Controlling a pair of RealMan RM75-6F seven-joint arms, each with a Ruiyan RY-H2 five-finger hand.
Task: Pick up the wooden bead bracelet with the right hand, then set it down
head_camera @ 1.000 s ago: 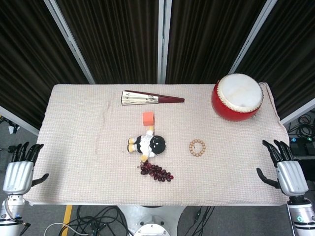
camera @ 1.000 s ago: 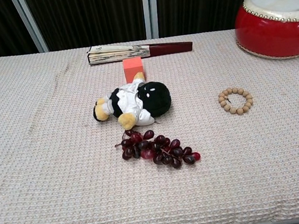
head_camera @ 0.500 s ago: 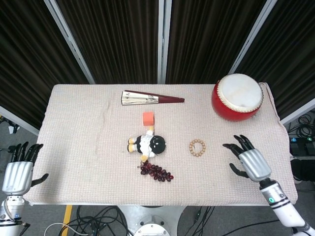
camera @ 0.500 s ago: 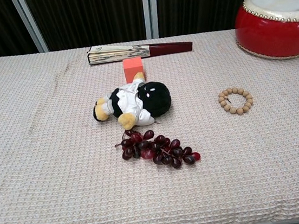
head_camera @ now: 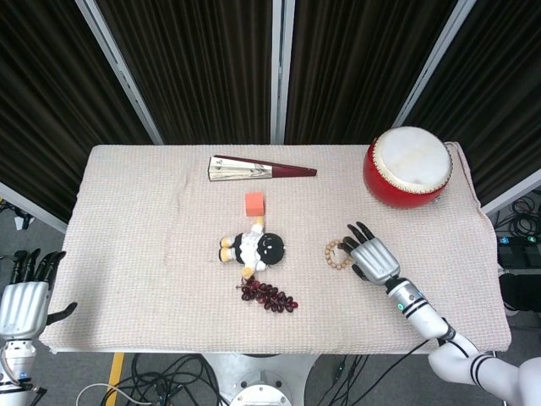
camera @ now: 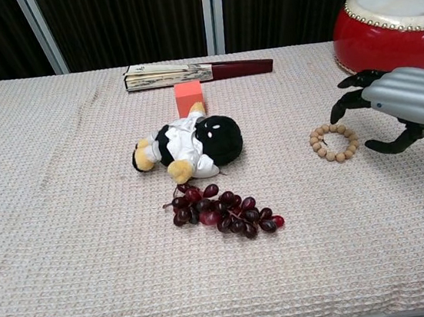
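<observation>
dark pleated curtains behind, table covered in a beige waffle-weave cloth, soft and slightly rumpled left of the doll.

bracelet lies flat on the cloth, right of the doll, in front of the drum. small round wooden beads on a loop, light tan, matte.

right hand hovers just right of the bracelet, fingers spread and curled down, holding nothing. dark fingertips sit over the ring's right edge; can't tell if they touch it. left hand is off the table's near-left corner, far left of the doll, fingers apart, empty.

risks, my read:
- beads are small, hard and round, so hard fingertips could roll or skid them across the weave instead of pinching.
- loop is floppy, so a pinch on one bead may let it swing or slip out on the lift.
- low profile on soft cloth: fingers may snag the weave or pinch cloth with the beads.
- drum is close behind the hand, glossy red shell with a pale skin top; a wide wrist swing could clip it.

grapes, dark red and glossy, lie just in front of the doll, clear of the reach.
</observation>
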